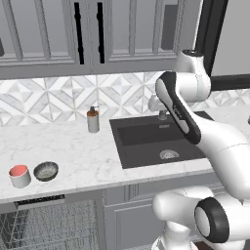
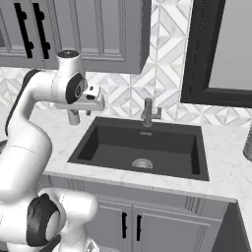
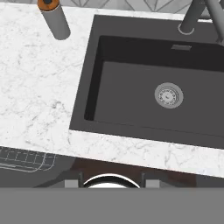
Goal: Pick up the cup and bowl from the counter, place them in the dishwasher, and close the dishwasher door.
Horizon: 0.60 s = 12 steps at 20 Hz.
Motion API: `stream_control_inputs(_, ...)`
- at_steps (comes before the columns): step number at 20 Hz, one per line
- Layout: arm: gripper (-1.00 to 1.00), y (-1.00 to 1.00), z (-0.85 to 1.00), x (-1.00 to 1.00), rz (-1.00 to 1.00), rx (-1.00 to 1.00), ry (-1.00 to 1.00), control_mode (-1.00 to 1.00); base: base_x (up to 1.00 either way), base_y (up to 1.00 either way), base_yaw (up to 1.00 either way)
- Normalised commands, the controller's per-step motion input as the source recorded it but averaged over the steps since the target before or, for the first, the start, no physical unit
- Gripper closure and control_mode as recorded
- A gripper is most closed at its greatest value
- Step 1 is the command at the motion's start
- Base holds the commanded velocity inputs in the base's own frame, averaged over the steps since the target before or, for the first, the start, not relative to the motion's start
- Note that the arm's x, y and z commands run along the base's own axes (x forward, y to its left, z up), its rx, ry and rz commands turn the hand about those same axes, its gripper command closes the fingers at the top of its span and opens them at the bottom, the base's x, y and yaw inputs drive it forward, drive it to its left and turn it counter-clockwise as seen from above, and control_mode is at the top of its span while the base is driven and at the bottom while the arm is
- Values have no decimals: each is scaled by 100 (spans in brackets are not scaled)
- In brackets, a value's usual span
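Near the front edge of the counter [image 1: 73,146], toward its left end, the cup [image 1: 20,176] stands upright with its coral inside showing, and the bowl [image 1: 46,171] sits just beside it on the right, the two very close but apparently not touching. Directly below them the dishwasher [image 1: 49,222] is open, its grey wire rack visible under the dark vented strip. Farther back on the counter, close to the left rim of the sink [image 1: 156,141], stands a grey pump bottle [image 1: 93,120] with a brown top. Behind the sink's rear rim rises the faucet [image 2: 147,113]. Above the sink's back left corner the white arm bends forward, and the gripper [image 2: 74,117] hangs at its end in front of the counter, holding nothing; whether its jaws are spread or closed I cannot tell. From the hand view the drain [image 3: 169,95] lies in the sink basin.
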Motion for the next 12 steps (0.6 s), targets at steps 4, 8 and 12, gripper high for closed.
stream_control_inputs(4, -100, 1, 0, -42, 0, 0, -10, -100, 0, 0, 0)
stream_control_inputs(8, -100, 1, 0, -88, 0, 0, -19, -100, 0, 0, 0)
stream_control_inputs(12, -100, 0, 0, -86, 0, 0, -11, -100, 0, 0, 0)
